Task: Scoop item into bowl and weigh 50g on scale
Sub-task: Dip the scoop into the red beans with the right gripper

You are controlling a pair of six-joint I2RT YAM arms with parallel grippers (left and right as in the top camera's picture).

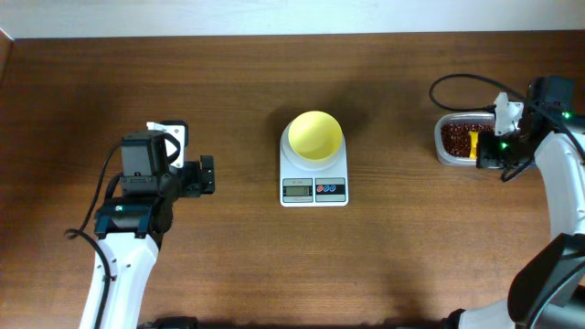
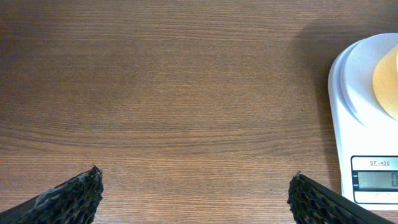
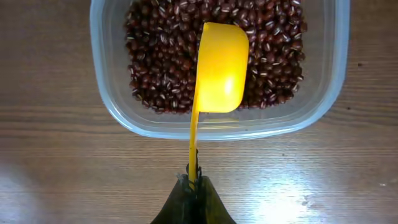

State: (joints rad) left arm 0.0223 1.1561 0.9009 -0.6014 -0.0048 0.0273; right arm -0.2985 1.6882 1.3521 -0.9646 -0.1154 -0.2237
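Observation:
The pale yellow bowl (image 1: 316,135) stands on the white scale (image 1: 313,175) at the table's middle; the left wrist view catches the scale (image 2: 367,143) and the bowl's edge (image 2: 388,81) at its right. Dark reddish-brown beans (image 3: 161,56) fill a clear container (image 3: 112,106) at the far right (image 1: 445,139). My right gripper (image 3: 194,180) is shut on the handle of a yellow scoop (image 3: 221,68), whose cup hangs over the beans, hollow side turned away. In the overhead view the scoop (image 1: 473,144) shows beside that gripper (image 1: 494,151). My left gripper (image 1: 207,175) stands open over bare wood, left of the scale.
A black cable (image 1: 457,87) loops above the container near the right arm. The table's back edge (image 1: 274,37) runs along the top. Brown wood (image 2: 186,93) lies between the left gripper and the scale.

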